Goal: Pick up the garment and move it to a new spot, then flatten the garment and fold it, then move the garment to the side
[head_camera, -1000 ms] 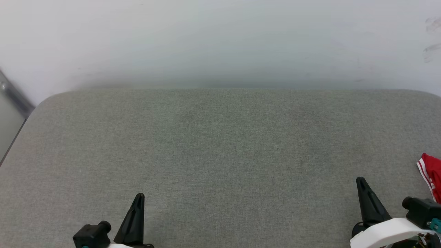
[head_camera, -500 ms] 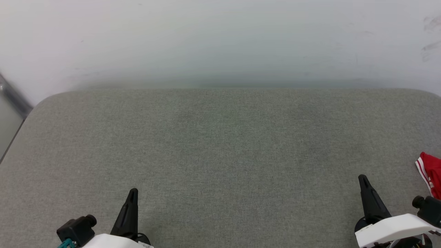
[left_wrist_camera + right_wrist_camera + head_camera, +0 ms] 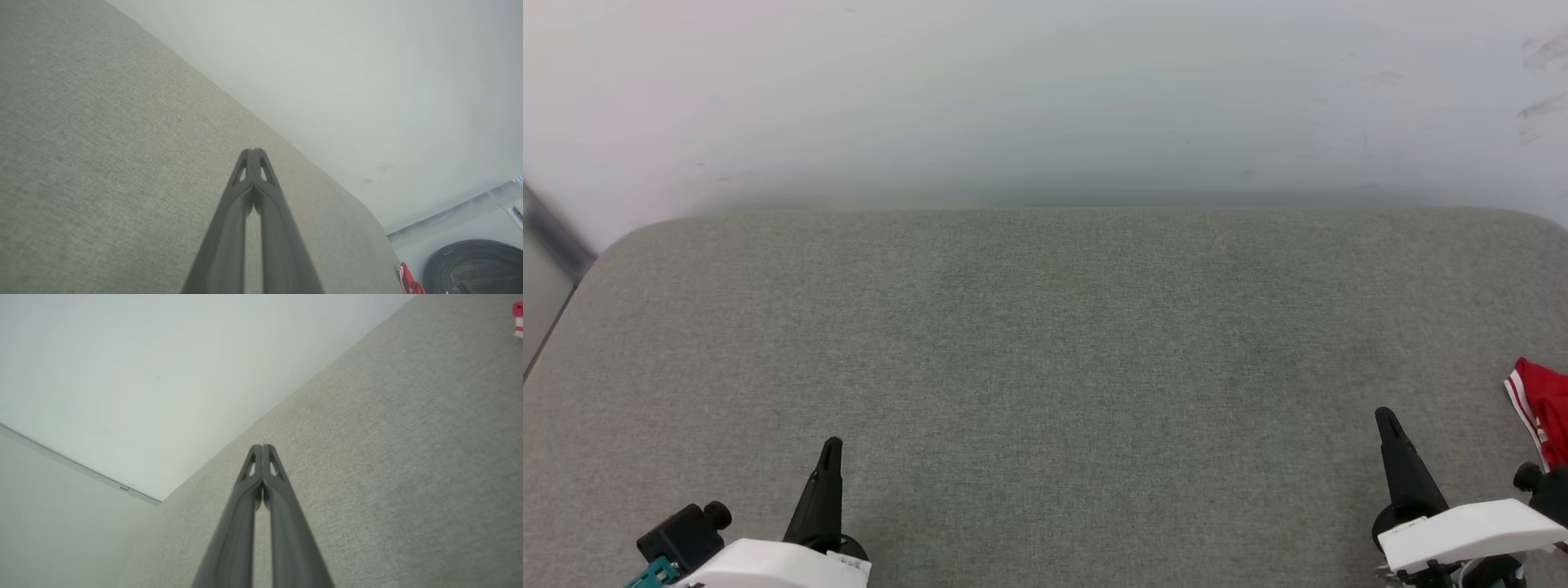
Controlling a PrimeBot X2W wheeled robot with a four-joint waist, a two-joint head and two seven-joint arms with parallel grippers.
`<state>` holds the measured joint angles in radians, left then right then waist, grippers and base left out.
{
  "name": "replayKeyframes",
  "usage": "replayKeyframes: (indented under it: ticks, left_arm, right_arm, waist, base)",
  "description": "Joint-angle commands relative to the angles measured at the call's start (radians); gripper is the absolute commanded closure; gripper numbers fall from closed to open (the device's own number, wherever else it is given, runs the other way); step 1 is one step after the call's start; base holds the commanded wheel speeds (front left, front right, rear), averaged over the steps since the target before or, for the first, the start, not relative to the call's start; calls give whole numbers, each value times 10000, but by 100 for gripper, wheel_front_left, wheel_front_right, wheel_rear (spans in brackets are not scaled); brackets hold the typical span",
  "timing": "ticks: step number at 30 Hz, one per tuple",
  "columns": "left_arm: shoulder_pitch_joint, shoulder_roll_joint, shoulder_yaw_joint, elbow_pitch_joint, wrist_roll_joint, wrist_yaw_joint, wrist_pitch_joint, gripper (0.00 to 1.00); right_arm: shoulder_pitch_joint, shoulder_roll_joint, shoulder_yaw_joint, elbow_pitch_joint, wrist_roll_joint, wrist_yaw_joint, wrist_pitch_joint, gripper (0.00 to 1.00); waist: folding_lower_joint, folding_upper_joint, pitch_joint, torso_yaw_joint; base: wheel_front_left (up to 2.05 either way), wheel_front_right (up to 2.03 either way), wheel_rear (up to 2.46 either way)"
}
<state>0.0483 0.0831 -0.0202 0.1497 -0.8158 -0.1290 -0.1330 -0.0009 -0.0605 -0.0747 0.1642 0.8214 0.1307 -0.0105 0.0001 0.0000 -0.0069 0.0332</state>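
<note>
Left pincer (image 3: 831, 449): fingers pressed together at the tips with nothing between them, well above the grey surface.
Right pincer (image 3: 1385, 418): likewise closed on nothing, tips touching.
Shirt (image 3: 1542, 402): lies on the surface just to the right of the right pincer and a little ahead of its tips, not touching it. It is well apart from the left pincer, far off to that one's right. A red corner with white stripes along its edge is in sight, cut off by the picture's border.
Surface (image 3: 1045, 367): grey woven cloth, bare between the two pincers and ahead of both.
Wall (image 3: 1045, 98): pale, beyond the surface's far edge, ahead of both pincers.
How it will handle: likely light, soft and limp. It should sag and bunch when lifted, and drag a little on the woven cloth rather than slide freely. Not fragile.
Where to take hold: probably a pinch on the striped edge nearest the right pincer, where the trim looks thicker and should give the fingers more to bite. For spreading it flat, two corners, one per pincer, would likely serve better.
Writing: none can be read on the part of the shirt in sight; no brand or label is legible.
Stage: from so small a piece I cannot tell whether the shirt is folded or crumpled.
</note>
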Motion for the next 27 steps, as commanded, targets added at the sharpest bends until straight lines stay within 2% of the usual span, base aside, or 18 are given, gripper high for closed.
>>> replayKeyframes:
  ticks: [1, 27]
  left_arm:
    - [-321, 59, 68, -79, -303, -9, 61, 100]
    - [-815, 67, 358, 291, -3422, -16, 826, 100]
  right_arm:
    - [-328, 16, -34, -76, 280, 1, 31, 100]
    - [-650, 56, -184, 261, 3217, 1, 508, 100]
  waist:
    - [0, 0, 1, -4]
    - [-1, 0, 31, -102]
  base:
    - [0, 0, 0]
    - [0, 0, 0]
